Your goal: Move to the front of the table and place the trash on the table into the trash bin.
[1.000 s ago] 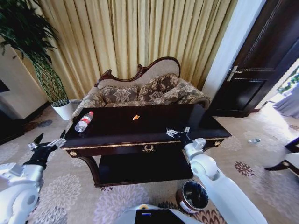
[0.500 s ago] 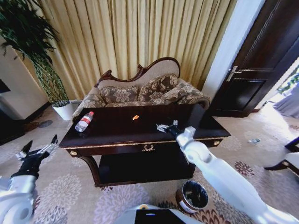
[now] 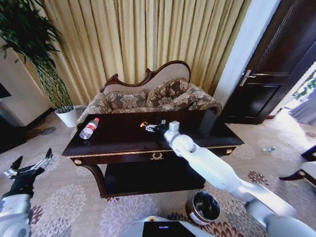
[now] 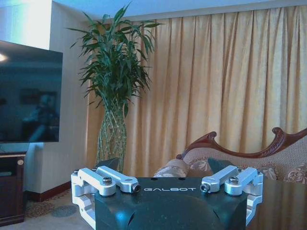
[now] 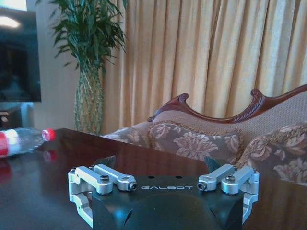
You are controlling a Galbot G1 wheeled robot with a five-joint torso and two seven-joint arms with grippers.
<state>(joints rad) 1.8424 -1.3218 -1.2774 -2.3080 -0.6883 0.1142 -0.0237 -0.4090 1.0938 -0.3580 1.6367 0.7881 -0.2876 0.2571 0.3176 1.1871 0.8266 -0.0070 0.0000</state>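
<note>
The dark glossy table [image 3: 118,148] stands before me. A clear bottle with a red cap [image 3: 89,129] lies on its left end; the right wrist view shows that bottle [image 5: 19,140] off to the side on the tabletop [image 5: 53,191]. A small orange scrap [image 3: 142,123] lies mid-table near the far edge. My right gripper [image 3: 150,127] reaches over the table, open, its fingertips well above the tabletop, near the scrap; the open right gripper [image 5: 160,164] holds nothing. My left gripper [image 3: 27,168] is held open above table height at the left, away from the table. The round trash bin [image 3: 203,207] stands on the carpet at the table's front right.
A carved floral sofa [image 3: 148,96] sits right behind the table, before gold curtains. A tall potted plant [image 3: 47,74] stands at the back left, a dark door [image 3: 276,74] at the right. The left wrist view shows a television [image 4: 29,91] beside the plant [image 4: 115,96].
My right arm has swung left across the tabletop from the front right edge toward the orange scrap. My left gripper has shifted a little farther left.
</note>
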